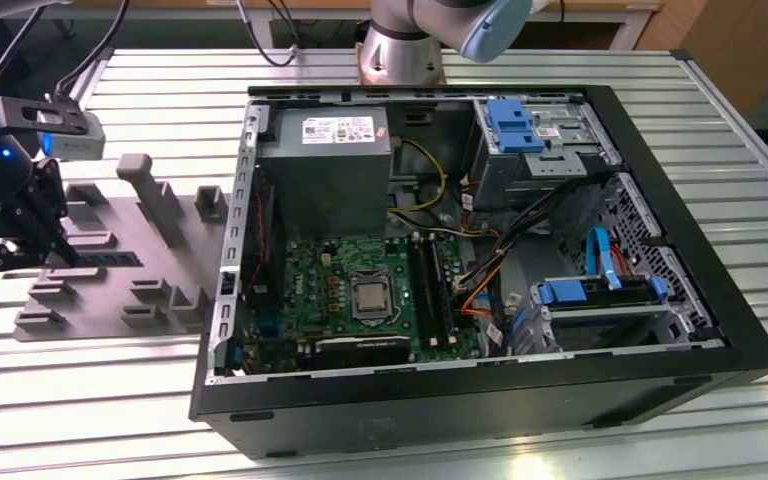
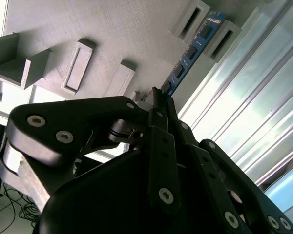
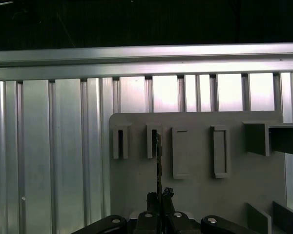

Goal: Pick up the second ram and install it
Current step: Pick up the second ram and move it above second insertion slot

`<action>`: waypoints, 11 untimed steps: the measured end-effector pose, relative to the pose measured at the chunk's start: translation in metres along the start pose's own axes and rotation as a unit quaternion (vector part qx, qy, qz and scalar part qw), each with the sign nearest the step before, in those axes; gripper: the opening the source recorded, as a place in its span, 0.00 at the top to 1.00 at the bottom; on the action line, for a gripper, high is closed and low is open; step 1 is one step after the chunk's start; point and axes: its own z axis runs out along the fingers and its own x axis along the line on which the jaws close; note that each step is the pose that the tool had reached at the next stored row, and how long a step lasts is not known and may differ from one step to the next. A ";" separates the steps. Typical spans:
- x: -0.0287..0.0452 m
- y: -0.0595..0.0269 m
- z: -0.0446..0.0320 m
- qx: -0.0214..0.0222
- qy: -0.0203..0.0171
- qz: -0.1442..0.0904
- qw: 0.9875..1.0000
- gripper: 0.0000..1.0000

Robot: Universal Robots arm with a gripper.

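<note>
"Holding anything, that hand (image 2: 158,96)?"

"Yes. Its fingers (image 2: 162,146) are drawn in narrow and pinch one end of the memory stick (image 2: 189,54), a thin blue-green board with a row of black chips."

"Where does the stick lie?"

"Over the grey tray (image 2: 112,34). It reaches straight out from the fingertips, and its far end is by two slotted holders (image 2: 193,19) near the tray's edge. Whether that end sits in a slot or is clear of it, I cannot tell."

"And from the first wrist view?"

"There the stick (image 3: 158,161) is seen edge-on, a thin dark line running from the hand (image 3: 159,197) to the second slotted holder (image 3: 154,141) in a row of holders. Beyond the tray (image 3: 200,195) lie the bright ribs of the metal worktop (image 3: 53,146)."

"How does it sit against the computer?"

"In the exterior view the hand (image 1: 57,248) hangs over the tray (image 1: 97,295) at the exterior view's left. The open computer case (image 1: 491,400) lies on its side on the worktop (image 1: 91,400), just beside the tray toward the exterior view's right. The hand and its stick are well apart from the green main board (image 1: 317,290) and the long black memory slots (image 1: 430,285) inside the case."
</note>
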 end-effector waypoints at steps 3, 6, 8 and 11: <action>0.0000 0.0000 -0.0005 0.000 0.000 0.000 1.000 0.86; -0.0001 0.0000 -0.0012 0.000 0.000 0.000 1.000 0.86; -0.0001 0.0000 -0.0016 0.000 0.000 0.000 1.000 0.86; -0.0002 0.0000 -0.0025 0.000 0.000 0.000 1.000 0.86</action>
